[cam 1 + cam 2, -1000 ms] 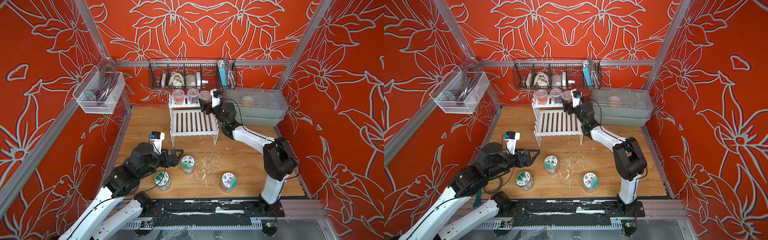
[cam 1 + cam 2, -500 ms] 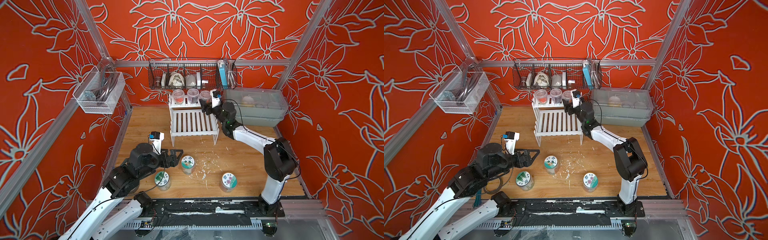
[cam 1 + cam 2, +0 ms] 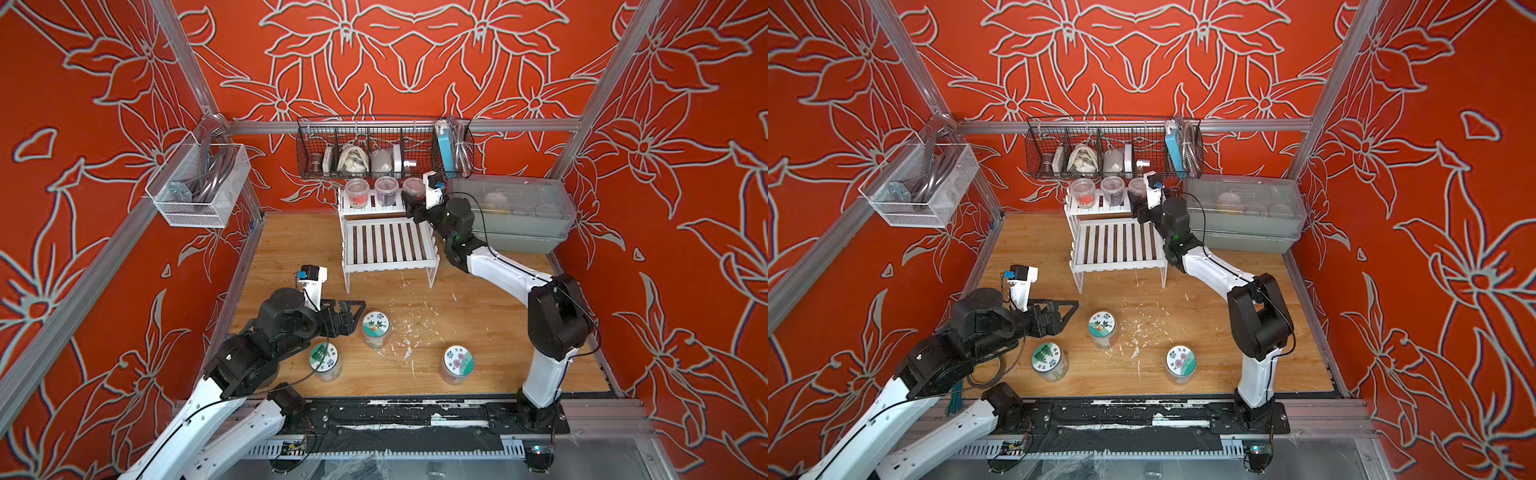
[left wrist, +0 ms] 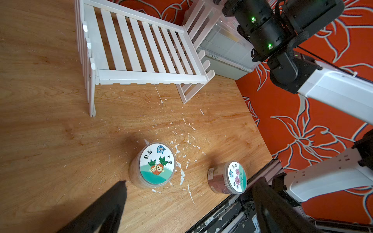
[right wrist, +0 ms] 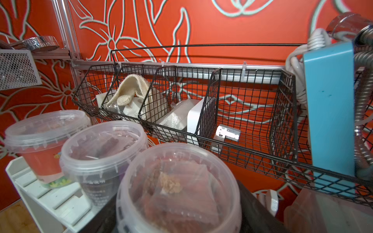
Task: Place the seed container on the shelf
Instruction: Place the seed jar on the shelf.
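wooden floor [image 3: 291,257]: carries the shelf and every loose container.
grey lidded box [image 3: 515,216]: just beside the shelf, against the back wall.
shelf [image 3: 390,245]: white, with two slatted steps; the lower step is bare and the upper step holds three clear tubs in a row.
black wire basket [image 3: 382,153]: hangs on the wall directly above the shelf's upper step.
white mesh basket [image 3: 199,187]: on the side wall, well apart from the shelf.
right gripper [image 3: 411,206]: at the shelf's upper step, at the end nearest the grey lidded box, set around the seed container.
right fingers [image 5: 254,205]: one dark finger on each side of the seed container; I cannot tell whether they press it or only flank it.
left gripper [image 3: 353,318]: high over the wooden floor in front of the shelf, well apart from it, with its tips well above the height of the carrot-lid container.
left fingers [image 4: 109,205]: spread wide, nothing between them.
seed container [image 5: 177,191]: upright on the shelf's upper step, last in the row toward the grey lidded box, with a clear lid on and reddish-brown packets inside; its base is hidden.
middle tub [image 5: 103,157]: next to the seed container, dark contents.
red-labelled tub [image 5: 44,145]: at the far end of the upper step.
carrot-lid container [image 4: 156,164]: upright on the wooden floor in front of the shelf.
flower-lid container [image 4: 236,177]: upright, farther from the shelf.
leaf-lid container [image 3: 324,359]: upright, also farther from the shelf.
white flakes [image 4: 181,175]: scattered between the shelf and the floor containers.
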